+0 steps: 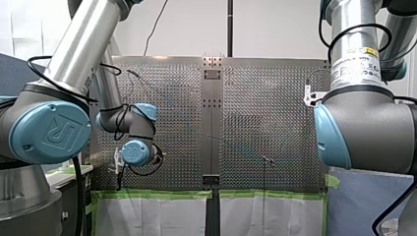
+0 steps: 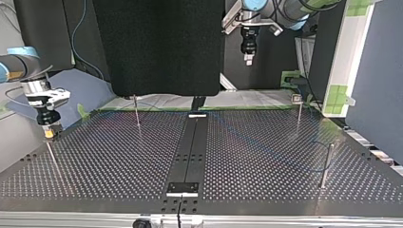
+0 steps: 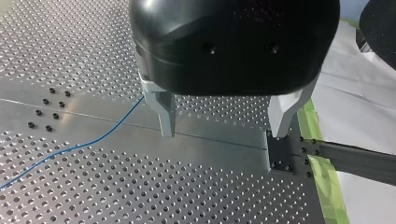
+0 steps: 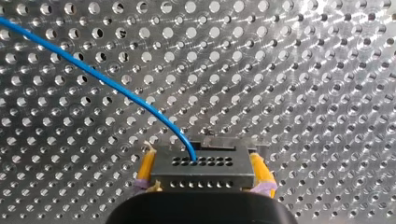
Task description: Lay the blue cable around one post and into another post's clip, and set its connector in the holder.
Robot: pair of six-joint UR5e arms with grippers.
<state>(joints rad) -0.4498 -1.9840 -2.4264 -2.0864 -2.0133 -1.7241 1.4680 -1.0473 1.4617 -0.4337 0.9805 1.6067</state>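
While my right end effector (image 4: 203,173) clamps the connector (image 4: 205,164) at the top view's left, my left end effector (image 3: 224,134) hangs parted, empty.

A robotics lab: my left arm (image 1: 64,64) and my right arm (image 1: 354,54), both industrial machines, flank a perforated metal table (image 2: 109,156) fitted with thin steel posts (image 2: 327,166), green tape (image 1: 152,194) lining its edge, a black screen (image 2: 157,47) behind it

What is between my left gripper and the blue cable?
Nothing visible. The left gripper hangs open above the table, and the cable lies on it just beside one finger, with no post or fixture between them.
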